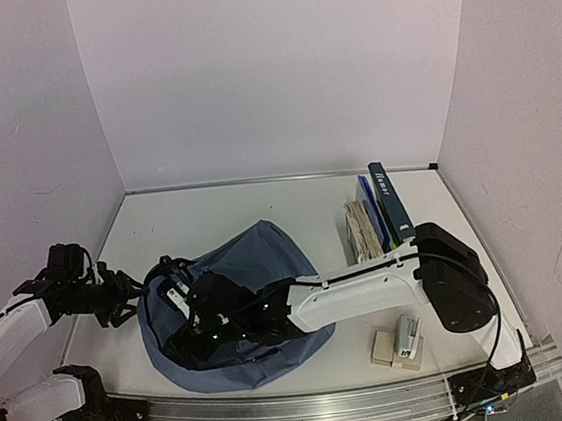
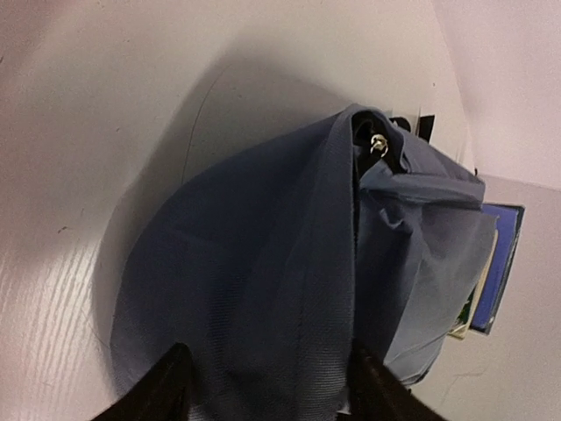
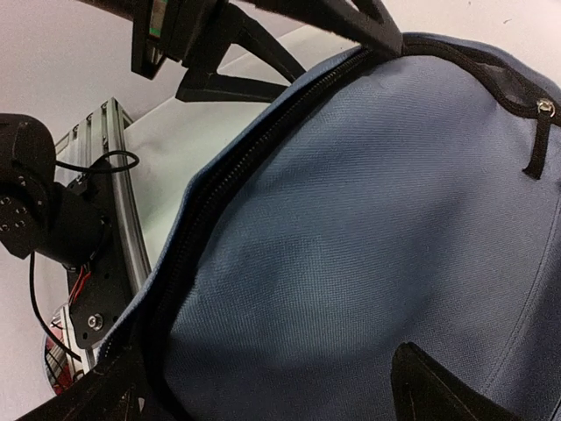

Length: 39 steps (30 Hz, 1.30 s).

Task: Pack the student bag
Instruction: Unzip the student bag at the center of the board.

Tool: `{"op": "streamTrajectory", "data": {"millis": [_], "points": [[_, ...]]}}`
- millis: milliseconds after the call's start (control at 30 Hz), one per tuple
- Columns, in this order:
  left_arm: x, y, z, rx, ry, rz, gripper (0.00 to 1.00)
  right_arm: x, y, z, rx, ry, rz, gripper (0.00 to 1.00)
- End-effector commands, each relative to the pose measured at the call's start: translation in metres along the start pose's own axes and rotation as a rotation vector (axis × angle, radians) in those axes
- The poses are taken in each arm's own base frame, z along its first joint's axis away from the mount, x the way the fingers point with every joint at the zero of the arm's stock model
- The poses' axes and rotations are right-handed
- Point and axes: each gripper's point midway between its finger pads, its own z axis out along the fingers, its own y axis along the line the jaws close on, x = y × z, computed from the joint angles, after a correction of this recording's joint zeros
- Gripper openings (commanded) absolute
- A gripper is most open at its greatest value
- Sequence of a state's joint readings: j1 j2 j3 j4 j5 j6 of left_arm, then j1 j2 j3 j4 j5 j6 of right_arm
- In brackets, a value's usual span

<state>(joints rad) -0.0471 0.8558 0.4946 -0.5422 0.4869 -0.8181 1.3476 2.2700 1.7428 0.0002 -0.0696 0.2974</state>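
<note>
Top external: bag (image 1: 261, 263) lies slumped on table (image 1: 211, 213), at 7 o'clock from table centre, near the front edge. Upright books (image 1: 377, 210) stand at 2 o'clock, well apart from bag. Small beige blocks (image 1: 384, 348) with a grey-white item (image 1: 408, 336) on them sit at 5 o'clock, near the right arm's base. Left arm (image 1: 17, 334) comes in from 9 o'clock, tip at bag's 9 o'clock edge. Right arm (image 1: 360, 288) reaches across from 3 o'clock, dark wrist over bag's near half. Its fingertips are lost in dark clutter in this view.

Left wrist: left gripper (image 2: 270, 373) has fingers (image 2: 171, 386) partly apart, and a fold of bag fabric fills the gap. Clamped or only straddling, cannot tell. Silver zip pull (image 2: 379, 143) sits at bag's top, 1 o'clock of frame. The books show past bag at 3 o'clock.

Right wrist: right gripper (image 3: 263, 373) is spread wide over bag's smooth blue panel, nothing clamped, contact unclear. Dark zipper (image 3: 206, 210) runs from 1 o'clock to 7 o'clock of frame. Left gripper's black fingers sit at bag's rim at 12 o'clock.
</note>
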Motion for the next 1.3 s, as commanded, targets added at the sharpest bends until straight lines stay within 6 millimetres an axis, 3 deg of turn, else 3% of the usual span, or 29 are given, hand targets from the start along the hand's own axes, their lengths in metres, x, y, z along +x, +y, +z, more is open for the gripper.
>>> {"op": "streamTrajectory", "data": {"millis": [0, 167, 333, 467, 567, 700, 767, 833, 933, 1033, 1133, 1267], "points": [[0.008, -0.001, 0.000, 0.025, 0.025, -0.013, 0.47, 0.003, 0.008, 0.011, -0.008, 0.017, -0.042, 0.94], [0.010, -0.004, 0.001, 0.063, 0.030, -0.010, 0.15, 0.013, 0.014, 0.024, 0.002, 0.031, -0.082, 0.98], [0.016, -0.018, 0.002, 0.166, 0.054, 0.017, 0.04, 0.019, 0.004, 0.047, 0.054, 0.020, -0.075, 0.98], [0.020, -0.027, 0.001, 0.229, 0.075, 0.036, 0.00, 0.021, -0.020, 0.064, 0.182, -0.012, -0.057, 0.96], [0.020, -0.032, -0.001, 0.250, 0.070, 0.054, 0.00, 0.025, -0.036, 0.073, 0.264, -0.032, -0.033, 0.78], [0.018, -0.036, -0.004, 0.268, 0.054, 0.072, 0.01, 0.017, -0.055, 0.068, 0.342, -0.069, 0.005, 0.32], [0.016, -0.036, -0.004, 0.265, 0.045, 0.074, 0.05, 0.004, -0.066, 0.059, 0.388, -0.102, 0.032, 0.10], [0.014, -0.037, -0.006, 0.261, 0.034, 0.081, 0.20, -0.012, -0.077, 0.045, 0.427, -0.140, 0.066, 0.00], [0.009, -0.040, -0.012, 0.249, 0.002, 0.102, 0.41, -0.039, -0.088, 0.022, 0.444, -0.198, 0.120, 0.00], [0.006, -0.036, -0.016, 0.200, -0.026, 0.109, 0.59, -0.068, -0.085, -0.004, 0.403, -0.270, 0.160, 0.00], [0.007, -0.028, -0.016, 0.157, -0.018, 0.102, 0.68, -0.092, -0.079, -0.026, 0.367, -0.332, 0.185, 0.00], [0.009, -0.030, -0.012, 0.172, 0.006, 0.100, 0.80, -0.109, -0.071, -0.049, 0.334, -0.371, 0.191, 0.00]]}}
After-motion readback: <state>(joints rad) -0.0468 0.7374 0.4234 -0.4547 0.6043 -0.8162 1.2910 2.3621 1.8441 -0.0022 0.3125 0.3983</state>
